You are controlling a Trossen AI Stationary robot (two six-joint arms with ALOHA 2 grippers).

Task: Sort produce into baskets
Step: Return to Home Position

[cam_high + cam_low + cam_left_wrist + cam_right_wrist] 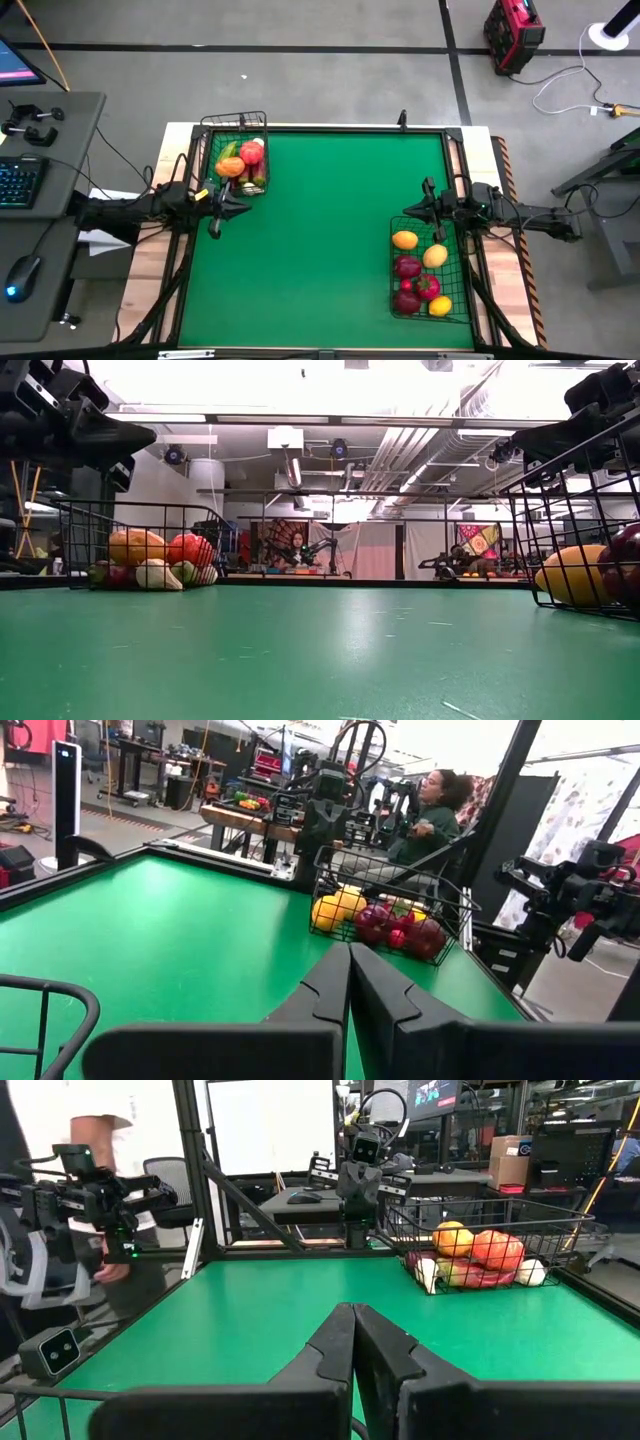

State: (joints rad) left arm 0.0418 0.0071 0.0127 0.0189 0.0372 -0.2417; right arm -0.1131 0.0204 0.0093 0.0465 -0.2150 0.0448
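Left gripper (350,960) and right gripper (353,1318) both pinched together, empty.
Produce (252,153) all binned: smaller basket (236,120) just beside left gripper, larger basket (455,270) just beside right. Looks light, hard, slick; best pinched across the widest middle.

Plain green desk (320,240). Black mesh smaller basket (207,160), far left corner: orange, red, green, white produce (251,153). Black mesh larger basket (392,270), near right corner: yellow, red, dark red.
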